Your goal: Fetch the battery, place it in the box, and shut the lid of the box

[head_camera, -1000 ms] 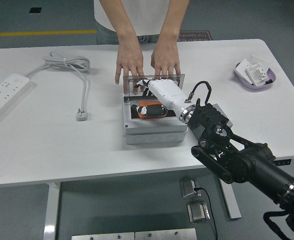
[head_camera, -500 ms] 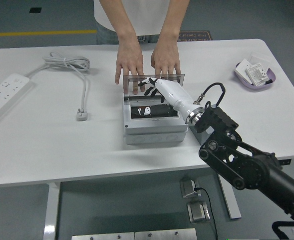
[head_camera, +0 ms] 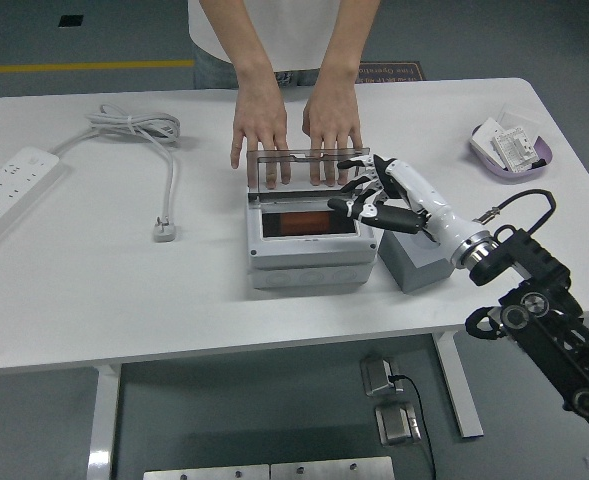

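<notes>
- My right hand (head_camera: 374,195) hangs over the right edge of the grey box (head_camera: 309,255), above the table. The fingers (head_camera: 359,185) are spread and a little bent, and they hold nothing.
- The battery (head_camera: 309,222) lies flat inside the box, in the open top. It looks like a dark flat block with an orange-brown face, and it fills most of the opening.
- The clear lid (head_camera: 309,165) stands up at the far edge of the box, so the box is not closed.
- A person stands at the far side. The left one of the person's hands (head_camera: 259,130) and the other hand (head_camera: 332,125) rest flat on the white table (head_camera: 124,290) just behind the lid, seen partly through it.
- A second grey box (head_camera: 414,262) stands just beside the first one, under my wrist.
</notes>
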